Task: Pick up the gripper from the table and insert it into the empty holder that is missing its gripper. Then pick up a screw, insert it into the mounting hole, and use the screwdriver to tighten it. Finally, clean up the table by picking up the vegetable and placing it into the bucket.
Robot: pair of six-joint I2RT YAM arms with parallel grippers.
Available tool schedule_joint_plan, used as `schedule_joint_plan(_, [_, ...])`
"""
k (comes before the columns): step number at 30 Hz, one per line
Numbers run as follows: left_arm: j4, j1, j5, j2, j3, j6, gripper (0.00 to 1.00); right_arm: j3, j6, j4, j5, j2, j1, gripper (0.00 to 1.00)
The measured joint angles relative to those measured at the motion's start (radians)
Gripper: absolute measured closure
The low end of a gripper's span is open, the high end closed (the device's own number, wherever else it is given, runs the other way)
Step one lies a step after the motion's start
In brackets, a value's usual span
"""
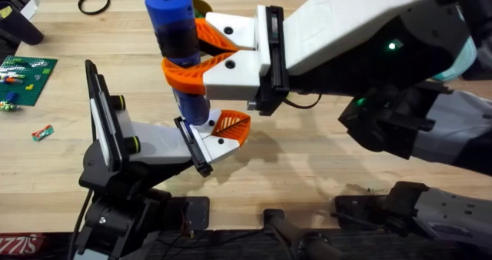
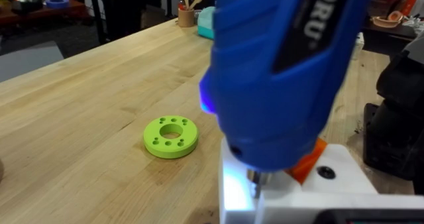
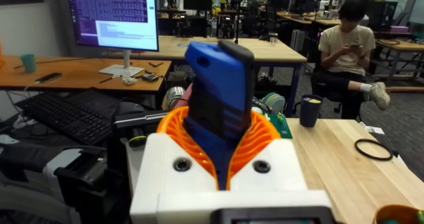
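Two of the task's steps looked finished or nearly so: the gripper (image 1: 231,125) sat seated in the holder (image 1: 209,143) at the near middle of the table (image 1: 307,160), and the screwdriver (image 1: 178,45) stood upright with its tip down on that holder. The right gripper (image 1: 201,56) was clamped around the screwdriver's barrel, while the left arm's fingers stood closed together. Tightening seemed under way, and the vegetable clean-up was, by my judgement, undone.

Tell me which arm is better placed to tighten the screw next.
Right. The right gripper already clamps the blue screwdriver upright, its tip down at the left arm's white holder, where the orange ribbed finger sits.
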Motion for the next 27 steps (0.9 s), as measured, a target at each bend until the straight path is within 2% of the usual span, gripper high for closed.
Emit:
schedule_joint_plan(23, [0.002, 0.0, 0.005, 0.012, 0.0, -0.022, 0.988, 0.009, -0.002, -0.095, 0.036, -0.013, -0.007, 0.968])
schedule_joint_plan(27, [0.002, 0.0, 0.004, 0.012, 0.0, -0.021, 0.988, 0.041, -0.002, -0.196, 0.017, -0.041, -0.021, 0.968])
